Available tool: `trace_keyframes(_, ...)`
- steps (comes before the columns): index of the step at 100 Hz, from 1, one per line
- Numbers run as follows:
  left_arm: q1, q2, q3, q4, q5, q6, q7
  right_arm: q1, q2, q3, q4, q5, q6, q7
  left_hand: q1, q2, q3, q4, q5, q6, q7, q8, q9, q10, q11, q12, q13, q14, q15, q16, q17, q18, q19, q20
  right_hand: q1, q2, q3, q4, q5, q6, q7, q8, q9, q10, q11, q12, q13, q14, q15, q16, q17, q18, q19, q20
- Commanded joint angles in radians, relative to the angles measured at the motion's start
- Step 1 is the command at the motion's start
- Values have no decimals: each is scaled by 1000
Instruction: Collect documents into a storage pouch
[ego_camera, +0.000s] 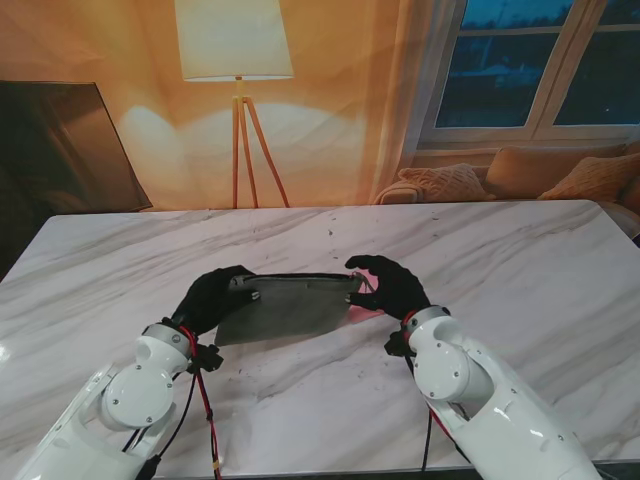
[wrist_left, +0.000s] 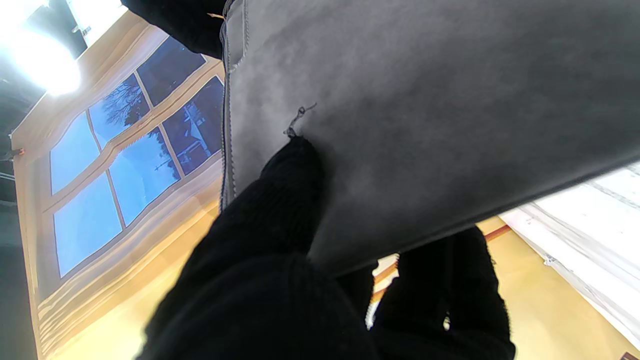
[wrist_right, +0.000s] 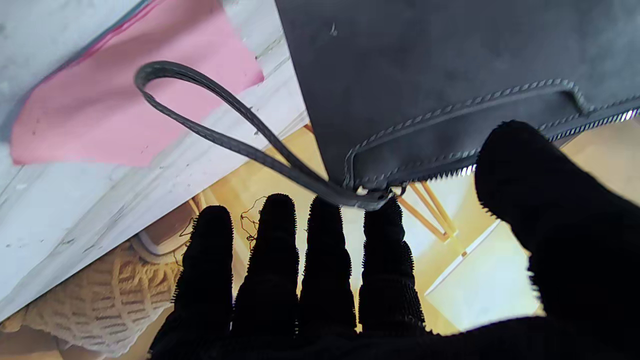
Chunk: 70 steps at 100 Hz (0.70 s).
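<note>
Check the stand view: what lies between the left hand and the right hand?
The grey pouch spans the whole gap, left hand at one end and right hand at the other. A pink sheet peeks out beneath its right end.

No text, label, brand or number can be read anywhere in these views. The grey pouch (ego_camera: 285, 305) and the pink sheet (wrist_right: 125, 95) carry no legible marks.

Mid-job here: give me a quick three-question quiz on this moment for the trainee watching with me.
1. True or false: the left hand grips the grey pouch.
2. What colour is the sheet lying on the marble table under the pouch's right end?
3. The right hand is: A) flat on the table, B) at the pouch's zipper end by the wrist strap, C) out of view.

Key: 1 true; 2 pink; 3 B.
</note>
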Motion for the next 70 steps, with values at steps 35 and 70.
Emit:
trace_keyframes(35, -5, -7, 8, 2, -10, 4, -15, 44, -34, -89, 68, 29, -13, -28, 105, 103, 53, 39, 82, -91, 189, 103, 38, -39, -23, -24, 25, -14, -44, -31, -9, -22, 2, -1, 138, -67, 201, 2, 251, -32, 207, 35, 343, 96, 295, 224, 373, 29, 580, 268, 234, 41, 568, 63)
trace_keyframes(70, -8, -7, 6, 1, -5, 17, -17, 39, -42, -88, 64, 6, -49, -85, 69, 47, 129, 16, 83, -73, 115, -195, 64, -49, -191, -123, 46, -35, -108, -121, 4, -18, 3, -9, 410, -10, 126, -126, 594, -89, 567, -253, 643, 111, 284, 277, 657, -6, 922, 249, 507, 35, 939, 36)
